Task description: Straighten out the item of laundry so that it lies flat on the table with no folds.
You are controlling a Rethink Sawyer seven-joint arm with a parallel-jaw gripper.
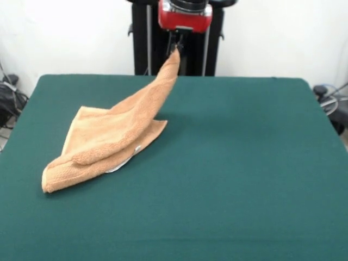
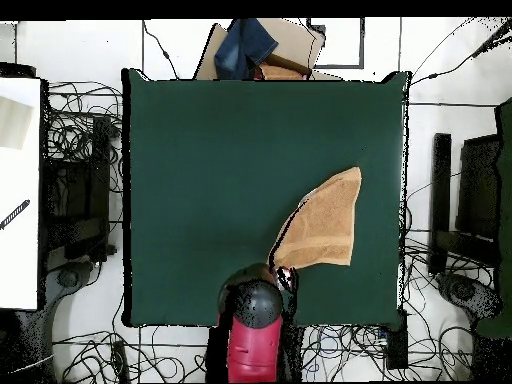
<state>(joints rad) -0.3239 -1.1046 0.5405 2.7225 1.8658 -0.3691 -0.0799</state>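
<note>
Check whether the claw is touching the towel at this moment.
Touching. The front view shows the claw pinching one corner of the towel, lifting it into a peak while the rest lies on the table.

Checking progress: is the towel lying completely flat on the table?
No. The end effector holds one corner of the towel lifted above the table.

Most of the table is bare green cloth, open to a pass from any side. The one obstacle is the towel: its lower part lies bunched and folded on the table, while one corner rises as a taut ridge to the gripper, whose jaws are pinched on it. That slanted stretch blocks passage between the heap and the gripper.
</note>
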